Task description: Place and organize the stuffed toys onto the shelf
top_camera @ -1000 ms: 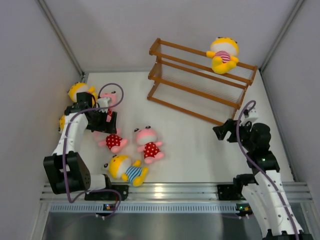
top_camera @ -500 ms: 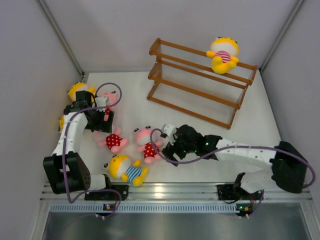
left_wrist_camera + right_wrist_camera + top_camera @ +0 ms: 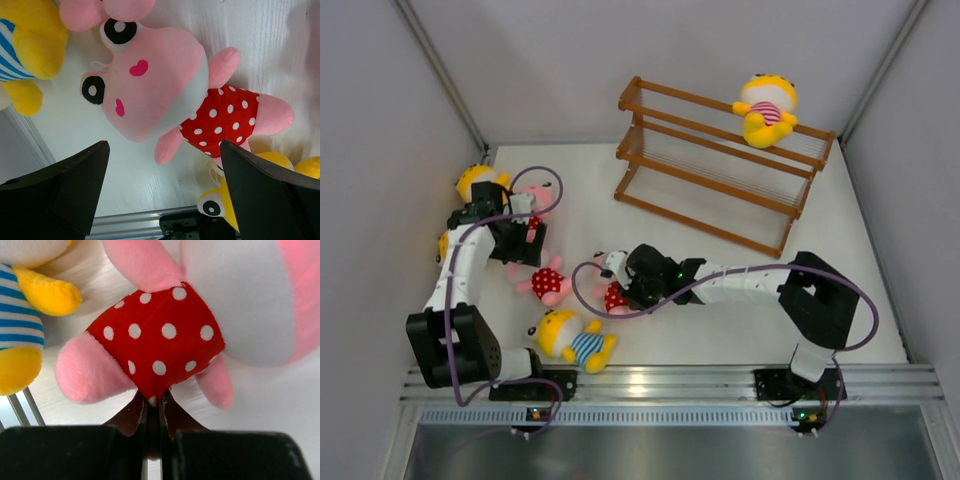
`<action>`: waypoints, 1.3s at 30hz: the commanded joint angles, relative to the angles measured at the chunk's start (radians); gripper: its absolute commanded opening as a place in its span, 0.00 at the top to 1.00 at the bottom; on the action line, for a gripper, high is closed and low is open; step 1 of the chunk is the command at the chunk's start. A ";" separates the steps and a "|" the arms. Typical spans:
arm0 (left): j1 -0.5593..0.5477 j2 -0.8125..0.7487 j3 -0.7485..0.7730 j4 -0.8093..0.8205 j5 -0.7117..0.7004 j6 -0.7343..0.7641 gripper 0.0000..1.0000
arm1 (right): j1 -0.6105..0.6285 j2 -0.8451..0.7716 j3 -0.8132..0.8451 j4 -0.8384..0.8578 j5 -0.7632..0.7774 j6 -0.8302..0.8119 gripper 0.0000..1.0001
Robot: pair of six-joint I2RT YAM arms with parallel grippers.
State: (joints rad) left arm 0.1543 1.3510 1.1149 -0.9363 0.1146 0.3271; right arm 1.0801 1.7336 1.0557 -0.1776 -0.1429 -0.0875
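At the far side of the white table point(image 3: 750, 330) stands the brown wooden three-tier shelf point(image 3: 720, 170), one only, with a single yellow plush doll in a pink-striped shirt point(image 3: 765, 108) seated at the right end of its top tier. My right gripper point(image 3: 152, 402) is all but closed, pinching the hem of the pink round-headed plush doll in a red white-dotted outfit point(image 3: 160, 340) that lies mid-table. My left gripper point(image 3: 163, 145) is spread wide over another pink doll point(image 3: 150, 90) and holds nothing. I judge these toys light, soft and squashy, with nothing to break. A pinch of cloth may slip, though, or let the big head swing, and a hold across the body under the head looks surer to me. I count three pink dolls and, as best I can tell, four yellow ones, one of them half hidden behind the left arm point(image 3: 460, 270).
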 commanded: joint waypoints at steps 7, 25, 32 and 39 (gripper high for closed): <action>-0.002 0.004 0.034 0.019 0.016 0.007 0.02 | -0.003 -0.310 0.179 -0.343 0.331 0.023 1.00; -0.002 -0.006 0.036 0.017 0.016 0.009 0.02 | -0.594 -0.508 0.264 -0.539 0.390 -0.113 1.00; -0.004 -0.009 0.039 0.016 0.003 0.013 0.02 | -0.733 -0.444 0.279 -0.436 0.344 -0.097 1.00; -0.002 -0.010 0.030 0.016 -0.007 0.015 0.02 | -0.766 -0.417 0.264 -0.431 0.255 -0.060 1.00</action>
State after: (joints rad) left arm 0.1543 1.3510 1.1164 -0.9363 0.1143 0.3351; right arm 0.3252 1.3266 1.3025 -0.6834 0.1730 -0.1715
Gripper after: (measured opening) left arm 0.982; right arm 0.049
